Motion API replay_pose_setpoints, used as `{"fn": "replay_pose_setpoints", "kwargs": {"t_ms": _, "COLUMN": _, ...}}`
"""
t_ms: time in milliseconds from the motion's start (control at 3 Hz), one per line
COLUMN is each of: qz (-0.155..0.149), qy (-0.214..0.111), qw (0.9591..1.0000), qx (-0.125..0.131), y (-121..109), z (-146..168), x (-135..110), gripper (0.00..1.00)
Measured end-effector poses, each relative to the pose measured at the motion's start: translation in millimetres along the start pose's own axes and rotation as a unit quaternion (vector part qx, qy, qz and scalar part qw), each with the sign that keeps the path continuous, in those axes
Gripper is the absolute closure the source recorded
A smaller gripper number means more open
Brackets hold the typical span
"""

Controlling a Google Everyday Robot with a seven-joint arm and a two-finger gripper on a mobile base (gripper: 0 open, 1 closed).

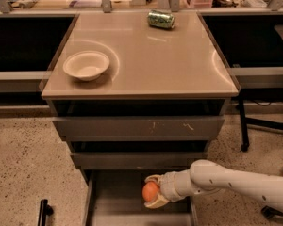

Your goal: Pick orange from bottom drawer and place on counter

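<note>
The orange (150, 190) is a small smooth ball held between the cream fingers of my gripper (152, 192). The gripper is shut on it and holds it over the open bottom drawer (114, 197), whose grey floor shows below. My white arm (226, 180) reaches in from the lower right. The glossy beige counter (146, 60) tops the grey cabinet above.
A white bowl (86, 65) sits on the counter's left side. A green soda can (161, 19) lies at its back edge. Two wider grey drawers (139, 127) are shut above the open one. A black handle (42, 210) stands on the speckled floor at lower left.
</note>
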State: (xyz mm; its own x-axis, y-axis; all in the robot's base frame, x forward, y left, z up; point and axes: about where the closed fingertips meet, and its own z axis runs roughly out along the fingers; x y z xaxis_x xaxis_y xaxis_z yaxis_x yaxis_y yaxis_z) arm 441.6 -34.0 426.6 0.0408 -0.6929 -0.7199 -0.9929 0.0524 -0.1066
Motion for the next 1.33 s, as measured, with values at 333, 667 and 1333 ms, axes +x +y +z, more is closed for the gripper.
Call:
{"fn": "replay_pose_setpoints", "kwargs": {"t_ms": 333, "qz": -0.005, "qy": -0.004, "qw": 0.9999, "qx": -0.009, "y": 2, "z": -1, "x": -3, "gripper": 1.0}}
{"fn": "replay_pose_setpoints", "kwargs": {"t_ms": 667, "qz": -0.019, "qy": -0.001, "qw": 0.9996, "qx": -0.021, "y": 25, "z": -24, "x": -24, "gripper": 1.0}}
{"fn": "replay_pose_setpoints", "kwargs": {"t_ms": 1333, "qz": -0.076, "qy": 0.054, "qw": 0.9956, "qx": -0.008, "y": 68, "z": -80, "x": -79, "gripper": 1.0}}
